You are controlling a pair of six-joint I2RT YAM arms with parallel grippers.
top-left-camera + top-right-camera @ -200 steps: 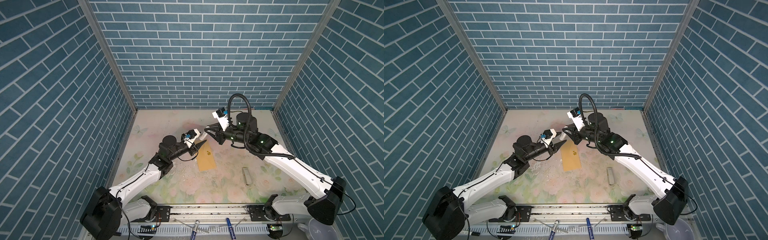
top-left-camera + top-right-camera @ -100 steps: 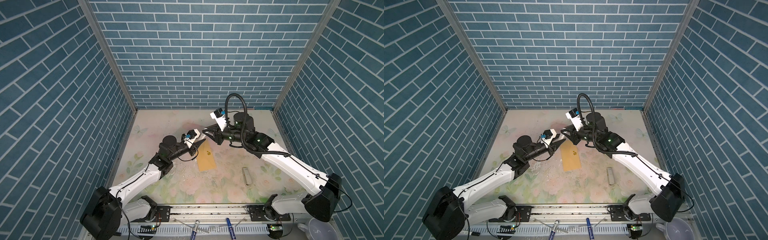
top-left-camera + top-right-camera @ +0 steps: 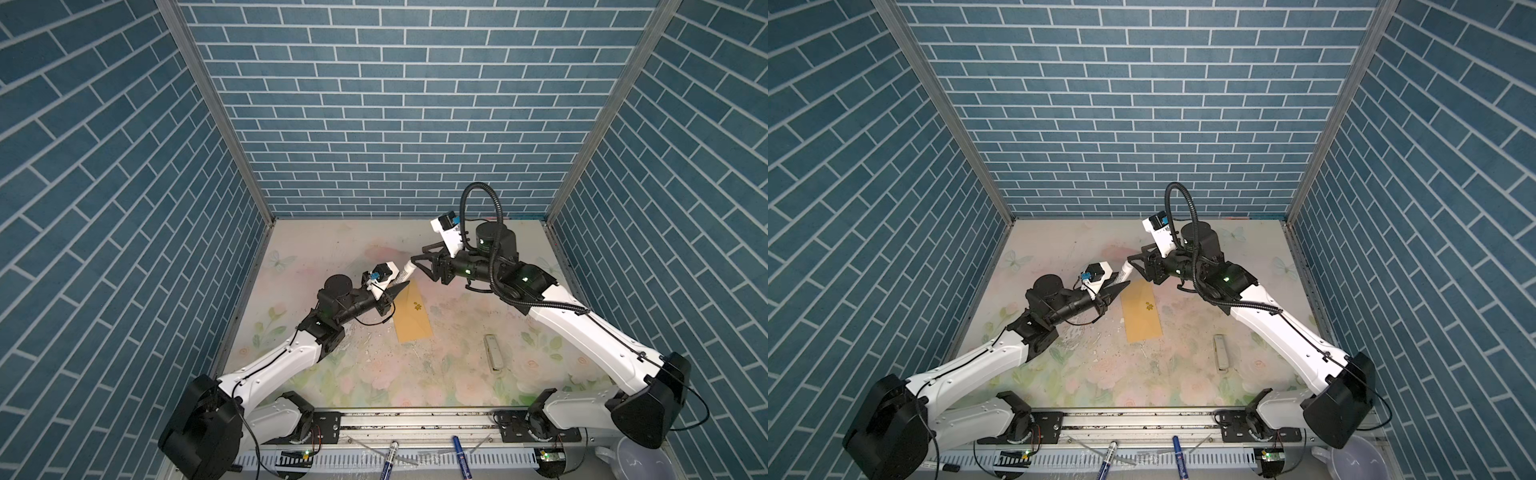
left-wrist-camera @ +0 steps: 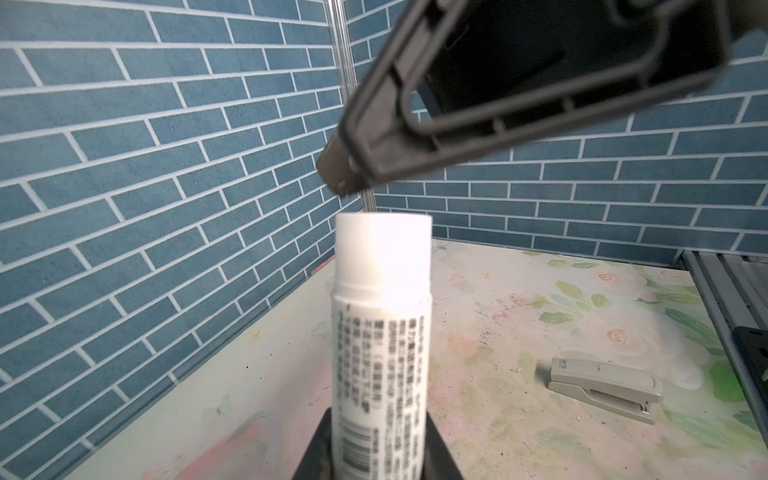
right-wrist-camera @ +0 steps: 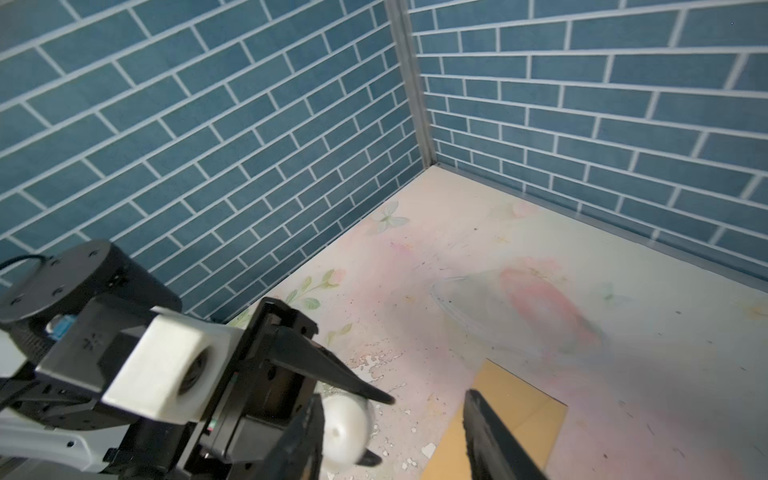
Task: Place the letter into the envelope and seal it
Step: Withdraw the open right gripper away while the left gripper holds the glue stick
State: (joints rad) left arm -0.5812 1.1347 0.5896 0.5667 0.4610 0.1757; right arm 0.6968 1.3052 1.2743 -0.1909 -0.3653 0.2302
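- In both top views the left pincer (image 3: 398, 286) is clenched on a white glue stick (image 3: 405, 272). The stick's long axis points straight across at the right pincer (image 3: 419, 266), whose jaws stand released around its far tip.
- The envelope (image 3: 411, 311) lies flat on the surface (image 3: 332, 249) just below that meeting point. Its long axis runs toward the near edge and its gold sticker faces up. The left pincer overlaps its far corner, so that arm looks nearer. A stapler (image 3: 493, 352) lies well apart.
- Left wrist: the glue stick (image 4: 381, 332) sits gripped between the left jaws, capped end away. One of the right pincer's fingers (image 4: 374, 145) hangs just past the cap.
- Right wrist: the right fingers (image 5: 490, 436) are spread wide, and the stick's round end sits between them, close to one side. The envelope (image 5: 519, 415) lies underneath.
- The letter shows nowhere, so I judge it's already inside. I can't tell whether the flap is stuck down. The next move likely turns on drawing the right pincer clear of that cap, leaving the stick in the left one.
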